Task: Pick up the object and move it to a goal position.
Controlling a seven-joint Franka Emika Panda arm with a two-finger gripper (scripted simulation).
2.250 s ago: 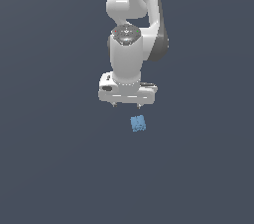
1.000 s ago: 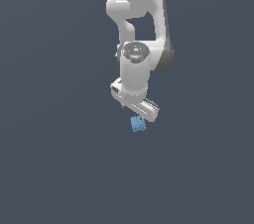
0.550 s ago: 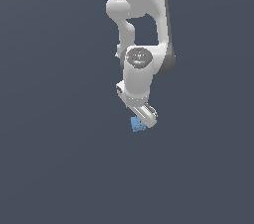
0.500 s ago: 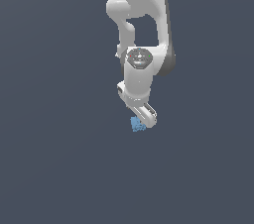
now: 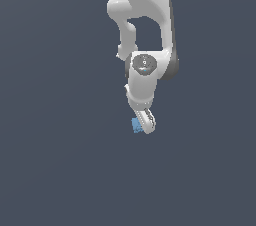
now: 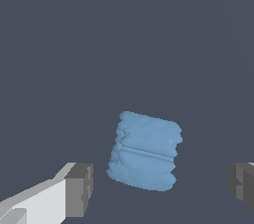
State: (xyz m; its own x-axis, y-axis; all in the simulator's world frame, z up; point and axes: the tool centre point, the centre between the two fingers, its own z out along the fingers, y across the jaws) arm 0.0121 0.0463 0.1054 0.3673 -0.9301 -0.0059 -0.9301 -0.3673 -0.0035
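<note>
Between our spread fingertips (image 6: 79,190) sits the light-blue cube (image 6: 145,151), gripper (image 6: 161,188) wide open, holding nothing. Cube rests on the grey floor (image 5: 60,160), skewed. We should drop lower, center it, then squeeze its lumpy sides evenly.

The exterior view looks from off the arm at some distance, taking in the white Panda arm (image 5: 145,45) from its upper links down to the gripper (image 5: 145,122) against a plain dark grey ground; the arm fills the middle of the picture. The wrist view sits on the wrist and faces out past the grey fingertips (image 6: 79,189), very near, so the light-blue cube (image 6: 145,150) looms large. Both views share that cube, seen in the exterior view only as a small blue patch (image 5: 135,125) partly covered by the gripper.
</note>
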